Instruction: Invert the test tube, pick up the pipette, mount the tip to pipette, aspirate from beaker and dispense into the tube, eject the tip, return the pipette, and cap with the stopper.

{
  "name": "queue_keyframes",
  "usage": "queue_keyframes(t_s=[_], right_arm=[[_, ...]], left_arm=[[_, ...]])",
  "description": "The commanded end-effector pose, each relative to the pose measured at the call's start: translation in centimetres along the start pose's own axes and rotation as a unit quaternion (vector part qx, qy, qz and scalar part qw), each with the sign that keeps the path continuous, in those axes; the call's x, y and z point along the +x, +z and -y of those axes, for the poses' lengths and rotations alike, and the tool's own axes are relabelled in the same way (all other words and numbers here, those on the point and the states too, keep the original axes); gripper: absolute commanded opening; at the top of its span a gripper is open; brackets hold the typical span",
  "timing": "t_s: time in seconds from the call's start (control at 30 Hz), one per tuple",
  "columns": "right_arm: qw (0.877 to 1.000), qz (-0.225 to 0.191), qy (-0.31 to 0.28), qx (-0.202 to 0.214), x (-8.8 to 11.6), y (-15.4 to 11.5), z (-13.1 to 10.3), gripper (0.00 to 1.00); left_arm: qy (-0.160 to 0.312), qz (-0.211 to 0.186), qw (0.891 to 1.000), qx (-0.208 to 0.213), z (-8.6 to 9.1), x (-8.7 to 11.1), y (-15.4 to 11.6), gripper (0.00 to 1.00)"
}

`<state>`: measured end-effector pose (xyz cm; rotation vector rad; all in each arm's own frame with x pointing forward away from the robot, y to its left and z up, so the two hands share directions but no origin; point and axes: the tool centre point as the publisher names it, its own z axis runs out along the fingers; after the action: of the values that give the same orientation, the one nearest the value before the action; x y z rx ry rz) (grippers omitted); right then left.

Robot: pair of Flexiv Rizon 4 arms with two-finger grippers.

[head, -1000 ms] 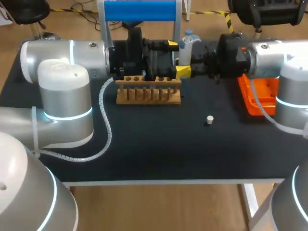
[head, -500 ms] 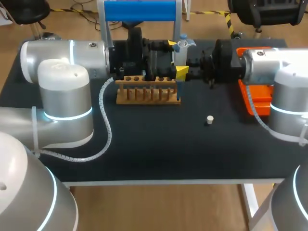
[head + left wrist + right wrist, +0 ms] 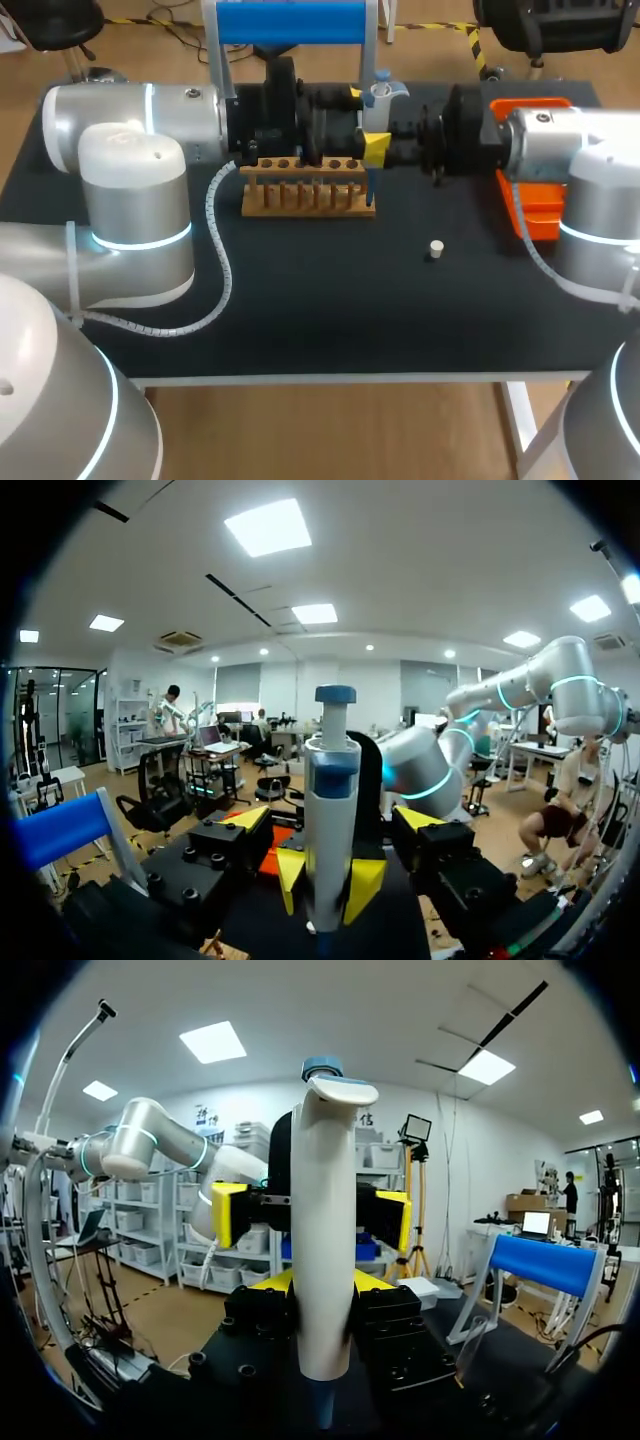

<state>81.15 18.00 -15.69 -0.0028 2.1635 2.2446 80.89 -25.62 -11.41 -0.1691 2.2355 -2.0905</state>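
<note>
A white pipette (image 3: 378,98) with a blue cap stands upright at the right end of the wooden tube rack (image 3: 308,190). A thin blue tip on it hangs down beside the rack. My right gripper (image 3: 386,128) is shut on the pipette's body (image 3: 322,1210), its yellow tips pressed on both sides in the right wrist view (image 3: 322,1290). My left gripper (image 3: 366,120) faces it from the other side and is open. In the left wrist view (image 3: 333,820) its fingertips (image 3: 245,820) straddle the pipette (image 3: 330,820) without touching. A small white stopper (image 3: 436,247) lies on the black table.
An orange tip box (image 3: 535,195) sits at the right, partly under my right arm. A blue-topped stand (image 3: 290,22) rises behind the rack. A white cable (image 3: 222,260) trails from my left arm across the table.
My right arm has held the pipette almost still between my left gripper's spread fingers. The left fingers have drawn in slightly.
</note>
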Motion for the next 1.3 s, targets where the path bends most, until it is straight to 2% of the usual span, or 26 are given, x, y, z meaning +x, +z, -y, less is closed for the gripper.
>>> queue_keyframes(t_s=[0.03,0.47,0.53,0.57,0.77,0.97,1.13,1.3], right_arm=[[1.000,0.006,-0.002,-0.001,0.3,-0.1,0.0,0.00],[1.000,0.008,-0.002,-0.004,0.2,-0.1,-0.1,0.00],[1.000,0.006,-0.002,-0.002,0.2,-0.1,-0.1,0.40],[1.000,0.006,-0.002,-0.002,0.2,-0.1,-0.1,1.00],[1.000,-0.014,0.001,-0.008,0.1,-1.3,-0.4,1.00],[0.999,-0.043,-0.004,-0.020,-0.8,-5.7,-0.5,1.00],[1.000,-0.023,-0.009,-0.009,-2.6,-10.6,-0.4,1.00],[1.000,0.005,-0.013,0.024,-5.6,-13.9,0.1,1.00]], left_arm=[[0.000,0.002,1.000,-0.001,0.0,0.0,0.1,0.00],[0.000,0.002,1.000,-0.001,0.0,0.0,0.1,0.00],[0.000,0.002,1.000,-0.001,0.0,0.0,0.1,0.00],[0.000,0.002,1.000,-0.001,0.0,0.0,0.1,0.00],[0.000,0.002,1.000,-0.001,0.0,0.0,0.1,0.00],[0.000,0.002,1.000,-0.001,0.0,0.0,0.1,0.00],[0.000,0.002,1.000,-0.001,0.0,0.0,0.1,0.00],[0.000,0.002,1.000,-0.001,0.0,0.0,0.1,0.00]])
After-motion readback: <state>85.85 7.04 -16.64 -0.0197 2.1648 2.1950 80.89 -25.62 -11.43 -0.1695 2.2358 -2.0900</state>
